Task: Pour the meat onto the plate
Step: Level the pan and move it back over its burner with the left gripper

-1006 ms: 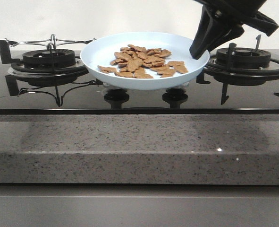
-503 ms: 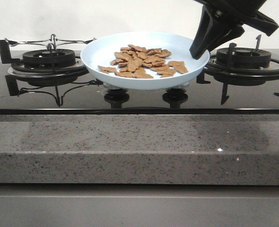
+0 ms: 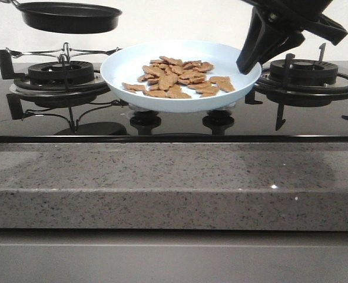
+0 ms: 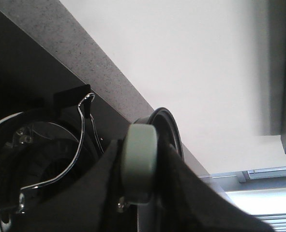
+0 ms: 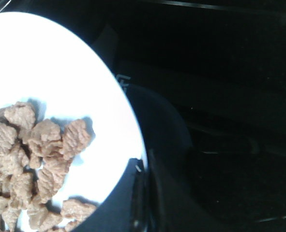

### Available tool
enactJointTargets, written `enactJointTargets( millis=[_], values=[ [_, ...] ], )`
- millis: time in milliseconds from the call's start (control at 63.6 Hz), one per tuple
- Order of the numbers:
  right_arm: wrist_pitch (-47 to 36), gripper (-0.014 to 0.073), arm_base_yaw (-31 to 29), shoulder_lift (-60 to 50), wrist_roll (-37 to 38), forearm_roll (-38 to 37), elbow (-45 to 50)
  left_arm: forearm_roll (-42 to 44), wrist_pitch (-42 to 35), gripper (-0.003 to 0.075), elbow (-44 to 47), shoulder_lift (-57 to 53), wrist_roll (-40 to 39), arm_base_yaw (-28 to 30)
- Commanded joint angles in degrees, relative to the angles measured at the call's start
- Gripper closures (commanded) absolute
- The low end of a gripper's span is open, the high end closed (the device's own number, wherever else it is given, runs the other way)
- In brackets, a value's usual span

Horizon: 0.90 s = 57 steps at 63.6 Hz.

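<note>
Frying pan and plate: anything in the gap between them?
Front view: nothing solid lies between the frying pan and the plate, only wall behind. The left burner sits below the pan, and the meat lies on the plate.

I see light-brown meat (image 3: 179,75) on a pale blue-white plate (image 3: 122,66). The frying pan (image 3: 68,16) looks black. The counter (image 3: 162,186) is grey with tiny dark speckles. The stove top (image 3: 315,121) is shiny black.

You can see only part of the frying pan's (image 3: 68,16) handle; the front view's edge cuts it off. Behind the right fingers (image 3: 251,54), the plate's (image 3: 126,65) rim is hidden, and the left fingers (image 4: 109,193) blur darkly around a pale handle (image 4: 139,162).
</note>
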Motion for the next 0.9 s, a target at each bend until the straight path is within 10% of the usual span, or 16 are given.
enactJointTargets(
  millis=[0,880],
  values=[
    [-2.50,0.0622,-0.12,-2.85,-0.42,2.09,-1.59,-4.54,-0.03,0.0730,-1.68,-3.06,-0.95,0.75],
    [-2.43,0.0622,-0.12,-2.85,-0.42,2.09,-1.59,1.10,-2.36,0.0694,4.05,-2.22,-1.87,1.94]
  ],
)
